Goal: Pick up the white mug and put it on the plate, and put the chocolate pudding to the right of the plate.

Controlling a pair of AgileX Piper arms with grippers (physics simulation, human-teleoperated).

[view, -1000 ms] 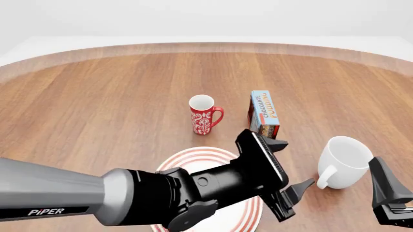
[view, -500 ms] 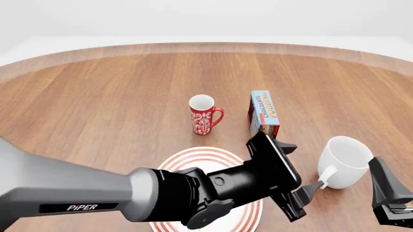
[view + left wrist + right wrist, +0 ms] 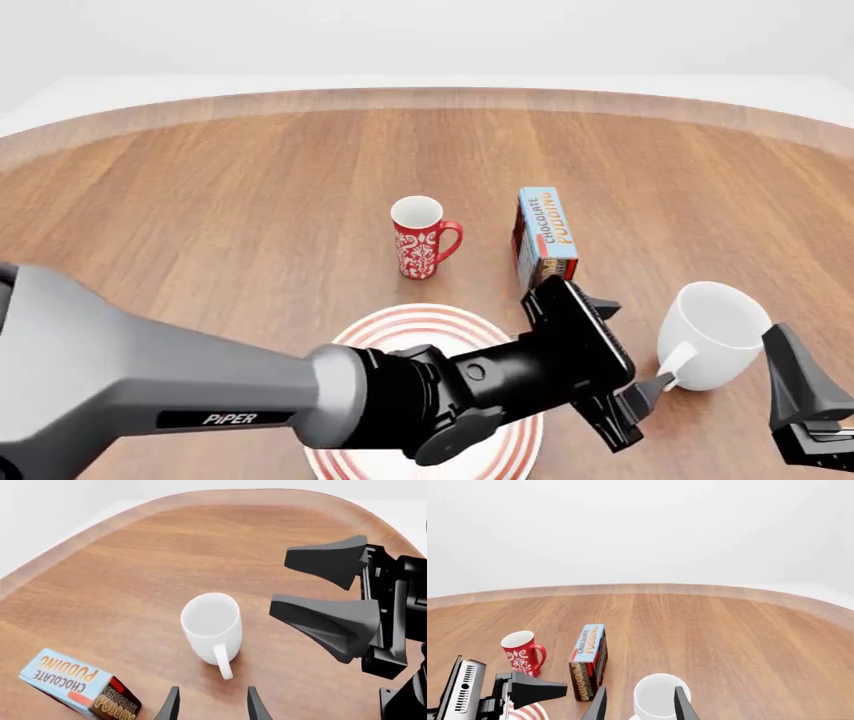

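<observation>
The table (image 3: 200, 200) was viewed from above and behind, facing twelve o'clock. Both wrist views were held close, sharing the white mug (image 3: 212, 625) (image 3: 654, 696).

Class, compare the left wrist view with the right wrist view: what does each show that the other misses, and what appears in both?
Only the left wrist view shows the right gripper, open, and the mug's loop handle. Only the right wrist view shows the red mug, an edge of the plate, and the left gripper. Both show the white mug, the chocolate pudding and the wooden table.
</observation>
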